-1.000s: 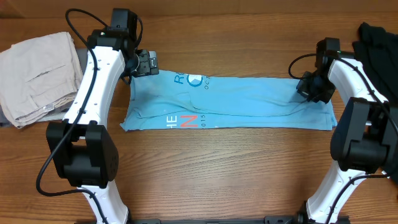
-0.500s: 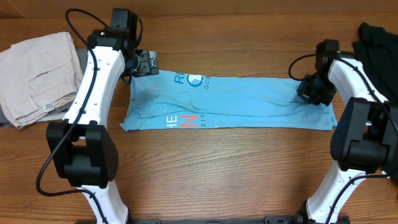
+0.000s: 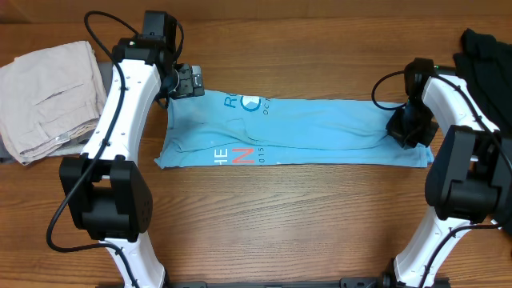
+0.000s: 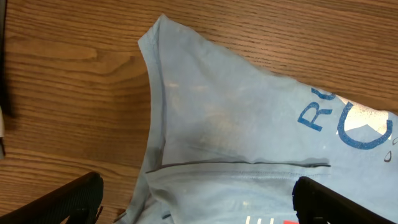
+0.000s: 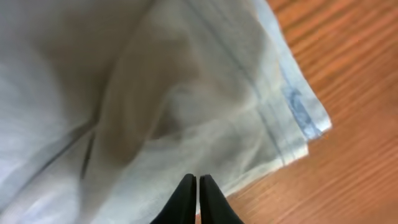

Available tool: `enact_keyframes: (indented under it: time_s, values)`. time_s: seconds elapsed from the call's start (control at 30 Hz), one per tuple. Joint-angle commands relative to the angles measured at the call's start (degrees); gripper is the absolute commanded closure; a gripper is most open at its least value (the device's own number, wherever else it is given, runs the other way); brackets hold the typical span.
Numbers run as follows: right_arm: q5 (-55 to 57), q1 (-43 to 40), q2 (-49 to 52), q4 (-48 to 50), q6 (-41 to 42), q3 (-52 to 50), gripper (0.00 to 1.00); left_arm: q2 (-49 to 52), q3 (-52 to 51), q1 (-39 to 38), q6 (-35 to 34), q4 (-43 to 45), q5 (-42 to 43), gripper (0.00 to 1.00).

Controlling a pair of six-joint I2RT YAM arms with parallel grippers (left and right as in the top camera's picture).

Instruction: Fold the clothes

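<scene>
The clothes, a light blue T-shirt (image 3: 304,128), lie folded into a long strip across the middle of the table, with red and white lettering at the front left. My left gripper (image 3: 188,81) hovers open over the strip's far left corner. In the left wrist view its fingers (image 4: 62,200) stand wide apart over the shirt (image 4: 249,124). My right gripper (image 3: 410,128) is low over the strip's right end. In the right wrist view it (image 5: 198,182) is shut, its tips over the shirt (image 5: 155,93) near the hem, with no cloth seen between them.
Folded beige trousers (image 3: 48,96) lie at the far left. A dark garment (image 3: 488,56) sits at the back right corner. Both arm bases stand at the table's front edge, with bare wooden tabletop (image 3: 280,216) between them.
My right gripper has moved toward the front right corner of the strip. The left arm and the shirt have stayed put.
</scene>
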Motion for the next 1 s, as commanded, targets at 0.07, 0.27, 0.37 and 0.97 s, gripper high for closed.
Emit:
enact_keyframes:
  time_s: [0.07, 0.27, 0.37, 0.97]
  values:
    - [-3.23, -0.46, -0.02, 3.26, 6.62, 1.11, 0.92, -0.46, 0.5, 0.31, 0.28, 0.11, -0.68, 0.0]
    - [-5.2, -0.46, -0.02, 7.08, 10.91, 1.18, 0.73, -0.46, 0.5, 0.31, 0.28, 0.11, -0.68, 0.0]
    - [-5.22, -0.46, 0.0, 8.74, 10.93, 1.18, 0.54, -0.46, 0.5, 0.31, 0.28, 0.11, -0.68, 0.0]
    - [-11.1, -0.96, 0.0, 9.53, -2.64, 3.43, 0.8, -0.46, 0.5, 0.31, 0.28, 0.11, -0.68, 0.0]
